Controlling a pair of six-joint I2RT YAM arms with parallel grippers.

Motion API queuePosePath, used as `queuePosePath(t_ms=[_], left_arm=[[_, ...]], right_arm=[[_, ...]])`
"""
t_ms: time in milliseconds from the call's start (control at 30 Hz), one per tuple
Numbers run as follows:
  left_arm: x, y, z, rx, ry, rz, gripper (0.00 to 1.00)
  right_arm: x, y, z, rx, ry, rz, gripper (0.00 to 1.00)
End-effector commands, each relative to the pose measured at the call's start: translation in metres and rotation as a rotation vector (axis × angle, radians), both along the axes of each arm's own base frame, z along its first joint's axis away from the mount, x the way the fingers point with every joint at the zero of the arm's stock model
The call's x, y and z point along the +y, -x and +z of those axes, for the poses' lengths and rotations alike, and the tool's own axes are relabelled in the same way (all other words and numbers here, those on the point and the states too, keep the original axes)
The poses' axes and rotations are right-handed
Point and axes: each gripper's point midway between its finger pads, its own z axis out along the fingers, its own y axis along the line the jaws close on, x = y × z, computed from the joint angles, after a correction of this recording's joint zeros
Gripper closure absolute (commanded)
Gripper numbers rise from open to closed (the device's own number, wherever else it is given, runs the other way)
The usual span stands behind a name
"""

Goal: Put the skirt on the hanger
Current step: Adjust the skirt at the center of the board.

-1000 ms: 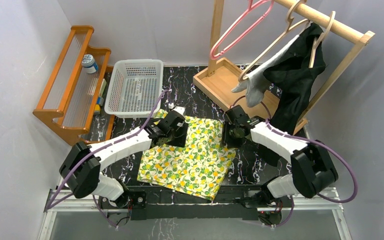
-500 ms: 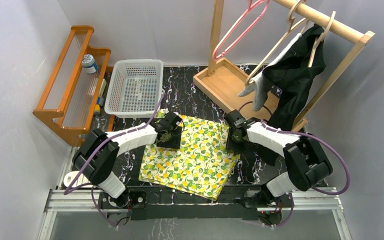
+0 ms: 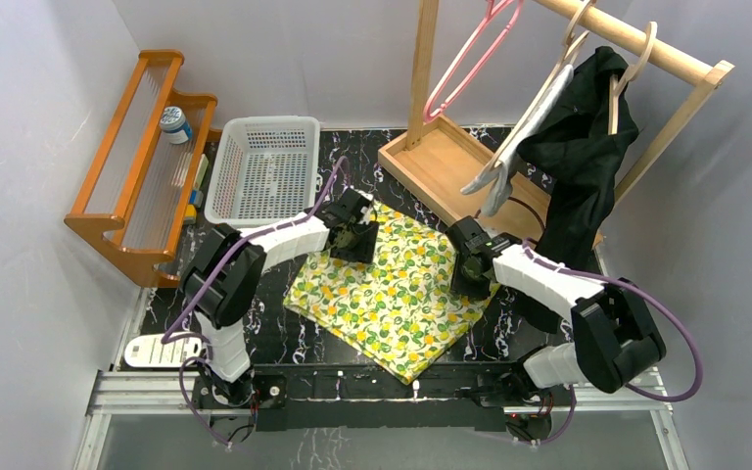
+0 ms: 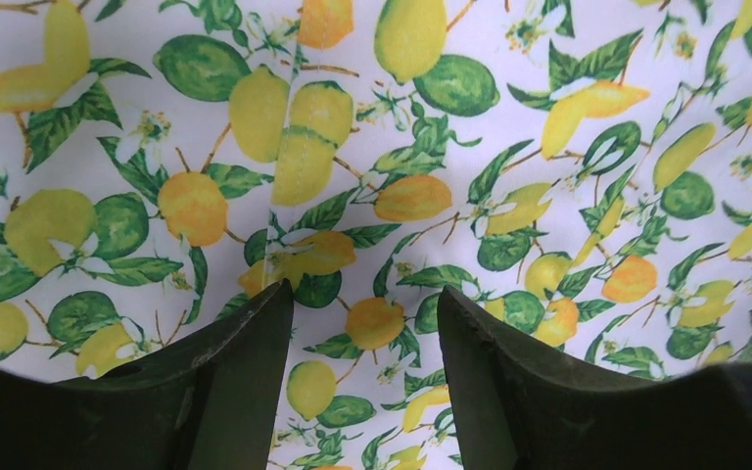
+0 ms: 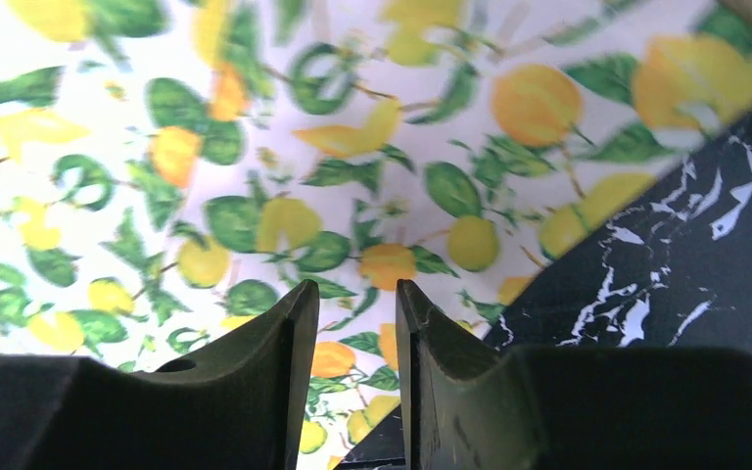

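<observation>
The left gripper (image 4: 364, 294) stands with its jaws well apart over the lemon-print skirt (image 3: 392, 294), no fold visibly pinched between them; the right gripper (image 5: 356, 289) shows only a narrow gap, over the skirt's edge where cloth meets the black marbled table (image 3: 372, 147), and nothing is seen caught in it either. The skirt lies flat on the table between the two arms, the left gripper at its far left corner and the right gripper at its right edge. Behind it, a white mesh basket (image 3: 262, 171) sits beside an orange wooden rack (image 3: 108, 157), whose upper tier holds a small jar (image 3: 174, 124). The garment rail's wooden tray base (image 3: 431, 162) stands further right, a pink hanger (image 3: 470, 59) on the rail above, with a grey garment (image 3: 494, 181) and a black garment (image 3: 583, 157) hanging alongside
</observation>
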Motion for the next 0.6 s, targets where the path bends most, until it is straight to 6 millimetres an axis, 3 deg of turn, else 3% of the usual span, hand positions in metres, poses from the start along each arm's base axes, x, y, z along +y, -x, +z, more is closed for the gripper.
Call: queuePosePath(t_ms=[0,433,567], left_arm=[[-0.021,-0.024,0.004,0.002,0.077,-0.073,0.45],[-0.036,-0.091,0.012,-0.021,0.154,-0.08,0.45],[-0.043,-0.099,0.034,-0.028,0.191,-0.117,0.51]], right_arm=[[0.026,-0.028,0.032,-0.122,-0.117,0.074,0.56],[0.036,-0.003,0.013,-0.045,-0.197,0.168,0.55],[0.051,0.0,0.021,-0.05,-0.255,0.263,0.55]])
